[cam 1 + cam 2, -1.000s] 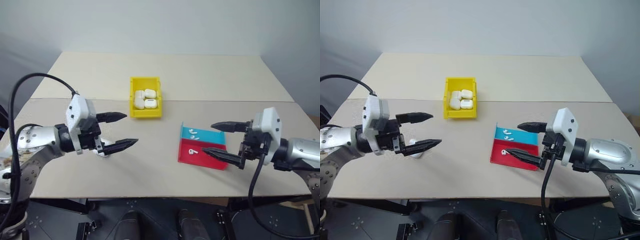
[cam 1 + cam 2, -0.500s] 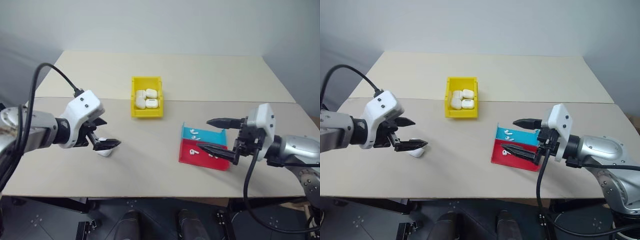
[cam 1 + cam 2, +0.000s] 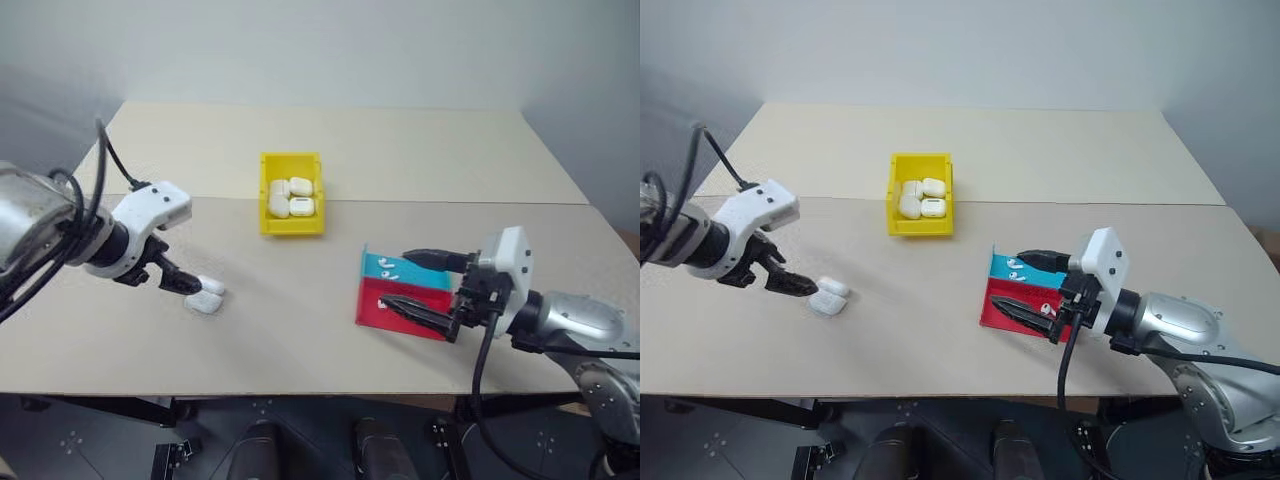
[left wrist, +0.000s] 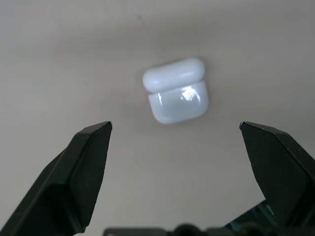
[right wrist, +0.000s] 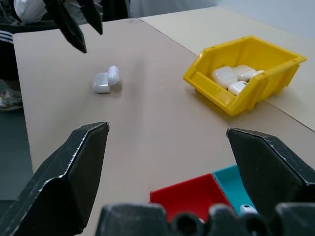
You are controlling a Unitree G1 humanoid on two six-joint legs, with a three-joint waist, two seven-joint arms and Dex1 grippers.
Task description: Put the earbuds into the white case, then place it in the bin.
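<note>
A: Earbuds (image 3: 390, 265) lie in the two flat trays on the table (image 3: 300, 330), on the robot's right side: a pair in the blue tray (image 3: 400, 268) and at least one in the red tray (image 3: 395, 305) just in front of it

B: And the white case (image 4: 176, 96)?

A: It sits alone on the bare tabletop on the robot's left side, well apart from the trays. Its hinged lid is flipped open, so it reads as two rounded white lumps joined together

B: Is the left gripper (image 4: 174, 135) holding it?

A: No. The left gripper points steeply down with its black fingers spread wide, the case lying between and beyond the tips in the left wrist view, untouched. In the head views the tips are just beside the case

B: The right gripper (image 3: 395, 280)?

A: Also spread wide and empty. It points level over the trays, one finger above the blue tray's far edge, the other above the red tray

B: Where is the bin (image 3: 292, 220)?

A: Farther back, near the table's middle, well apart from both grippers. It is yellow and already holds several closed white cases (image 3: 291, 196) bunched at its near end
</note>
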